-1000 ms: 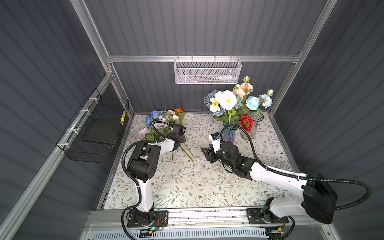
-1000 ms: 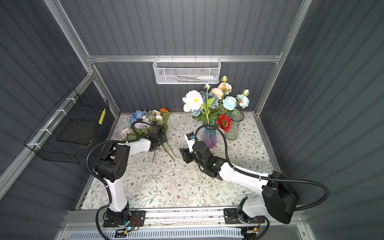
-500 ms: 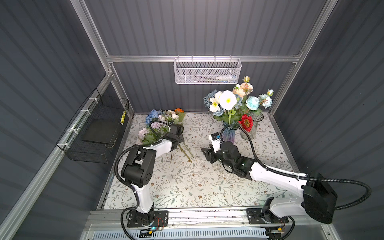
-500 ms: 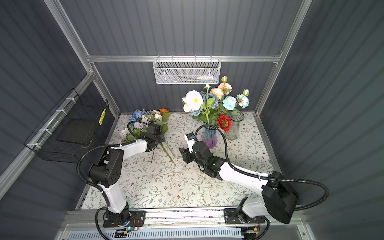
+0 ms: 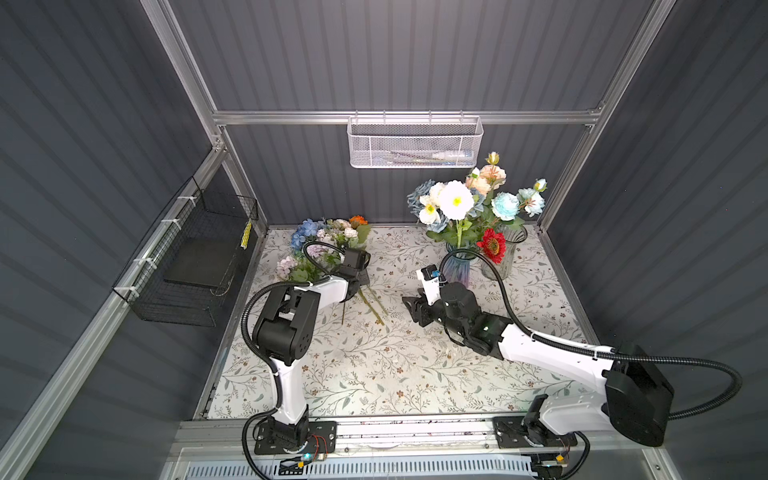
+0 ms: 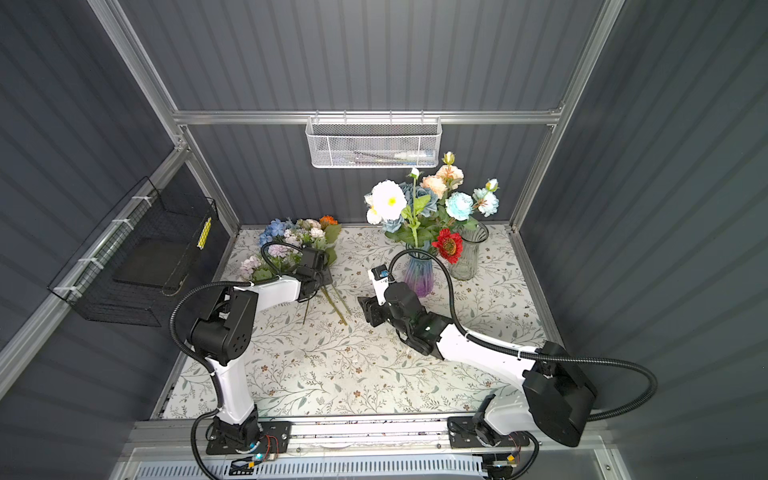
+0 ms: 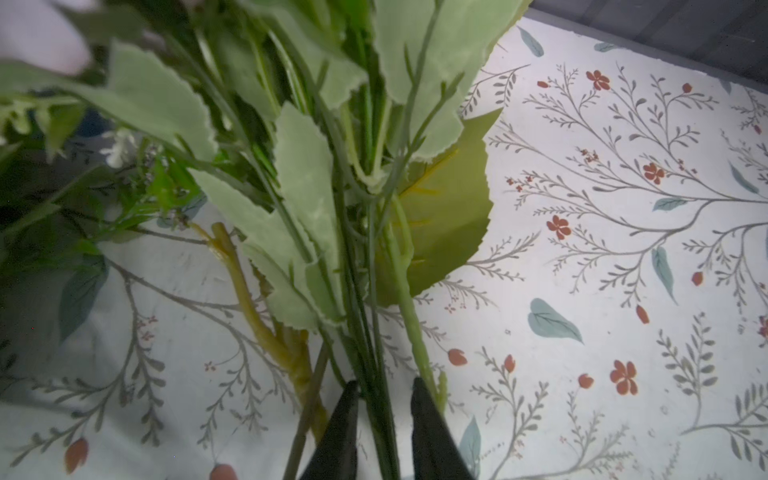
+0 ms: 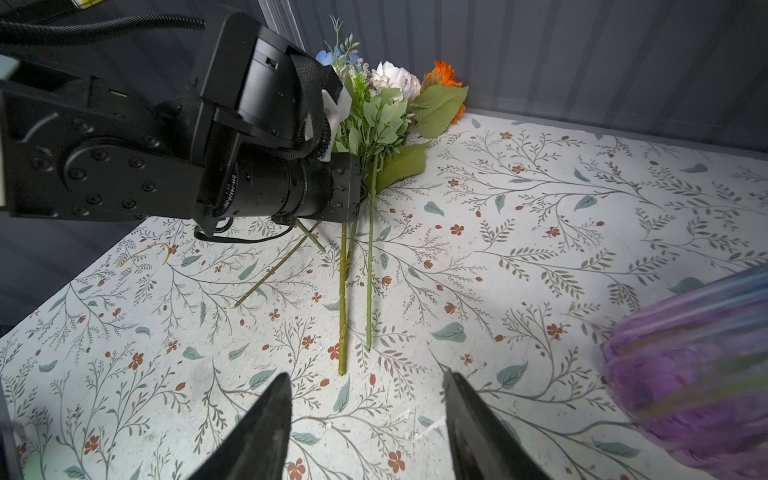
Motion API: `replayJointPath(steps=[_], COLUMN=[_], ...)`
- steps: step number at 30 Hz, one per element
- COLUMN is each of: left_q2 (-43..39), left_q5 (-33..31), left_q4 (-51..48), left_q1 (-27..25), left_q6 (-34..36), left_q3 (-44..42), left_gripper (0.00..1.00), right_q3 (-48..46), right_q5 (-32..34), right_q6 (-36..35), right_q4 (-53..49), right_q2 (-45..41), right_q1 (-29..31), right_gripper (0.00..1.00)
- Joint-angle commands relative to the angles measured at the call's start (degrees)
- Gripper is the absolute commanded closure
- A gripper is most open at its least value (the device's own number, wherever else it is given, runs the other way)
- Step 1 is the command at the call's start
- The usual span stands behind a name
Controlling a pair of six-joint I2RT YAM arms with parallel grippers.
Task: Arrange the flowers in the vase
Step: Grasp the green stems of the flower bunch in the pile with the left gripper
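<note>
Grey ribbed panels enclose a worktop [image 5: 374, 374] covered in a leaf-and-blossom print. Loose flowers [image 5: 324, 241] lie heaped upper left of centre in both top views, with their heads toward the back wall and their stems [image 8: 343, 299] running toward mid-frame. A purple vase [image 5: 459, 268], upper right of centre, already carries a full bunch [image 5: 457, 203]. A clear vase [image 5: 505, 253] stands just beside it.

Hazards, as judged:
- Several thin stems sit together between the left fingers, so a close here may take more than one flower.
- Leaves overlap throughout the heap, so a lift could drag neighbouring flowers along or scatter them.
- The contact is near the fingertips only, and a thin stem could slip or swing on the way across.
- The purple vase is crowded, so a new stem may snag on the bunch or push against it.
- The right arm's cable [image 5: 500, 282] loops close past the purple vase, and a careless sweep could tip it.

Left pincer [image 7: 384, 381]: the fingers are narrowly apart and straddle a few dark stems low in the heap. Worktop shows between the stems and one finger, so no firm clamp is evident.

Right pincer [image 8: 368, 374]: the fingers are well apart and hold nothing. It hangs well above bare worktop at mid-frame, facing the stem ends, with the purple vase near.
</note>
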Motion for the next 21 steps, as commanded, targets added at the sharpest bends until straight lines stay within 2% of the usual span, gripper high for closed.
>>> replayJointPath(steps=[1,7,10,13,16,21], left_q2=[2.2,3.18,3.4,3.72,3.56,-0.61], left_q5=[-1.13,-1.24,-1.28,-1.32,-0.62,3.35], left_q4=[-2.04,-2.06,-2.11,-2.13,-2.47,-1.68], left_q1=[0.37,0.31,0.36,0.37,0.31,-0.25], left_q6=[0.46,0.19,0.36,0.49,0.57,-0.84], left_q3=[1.96,1.56,1.51,1.95,2.26,-1.68], left_gripper=[0.76,0.77,0.86,0.88,0.99,1.0], right_q3=[0.98,0.6,0.61,0.87,0.89,0.72], right_q5=[0.42,0.86,0.95,0.85,0.9,1.23], right_q6=[-0.89,-1.06,-1.23,-1.28,-1.33,-1.15], right_q4=[-0.31,-0.49,-0.49,-0.58,-0.58,-0.59], right_q2=[-0.55,-1.16,-1.15,-1.1,-1.44,-2.12], right_q1=[0.26,0.25,0.25,0.25,0.25,0.25], right_gripper=[0.4,0.4,0.4,0.4,0.4,0.4])
